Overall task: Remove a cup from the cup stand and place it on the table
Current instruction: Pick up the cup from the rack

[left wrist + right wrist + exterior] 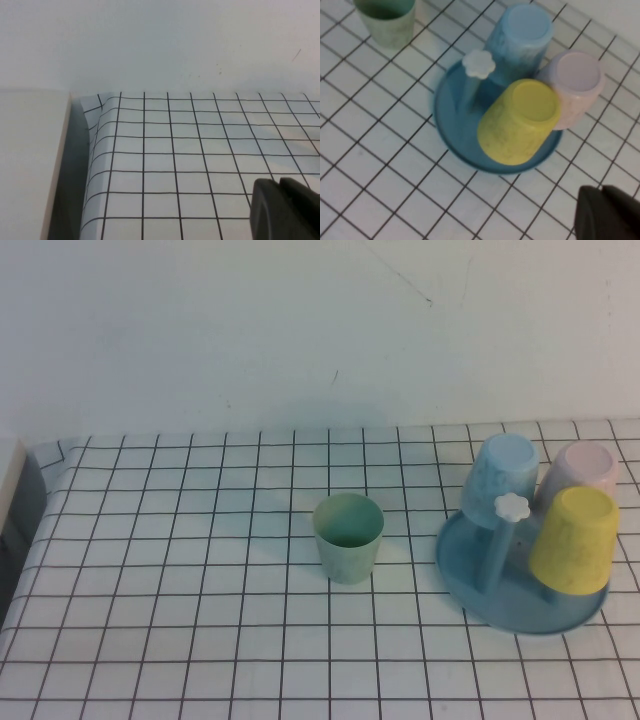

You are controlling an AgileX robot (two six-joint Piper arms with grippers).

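Observation:
The yellow cup (pixel 573 540) hangs upside down on a peg at the front right of the blue cup stand (pixel 463 567), on the right of the table (pixel 180 590). In the right wrist view the yellow cup (pixel 520 122) tilts on the stand (pixel 451 117). My right gripper (pixel 600 189) is shut and empty above the cloth, beside the stand and apart from the cup. My left gripper (pixel 278 182) is shut and empty above the table's near left part. Neither gripper shows in the high view.
A light blue cup (pixel 500 480) and a pink cup (pixel 582 472) also hang upside down on the stand. One bare peg has a white flower knob (pixel 512 507). A pale green cup (pixel 347 537) stands upright mid-table. A pale block (pixel 30 160) borders the table's left edge.

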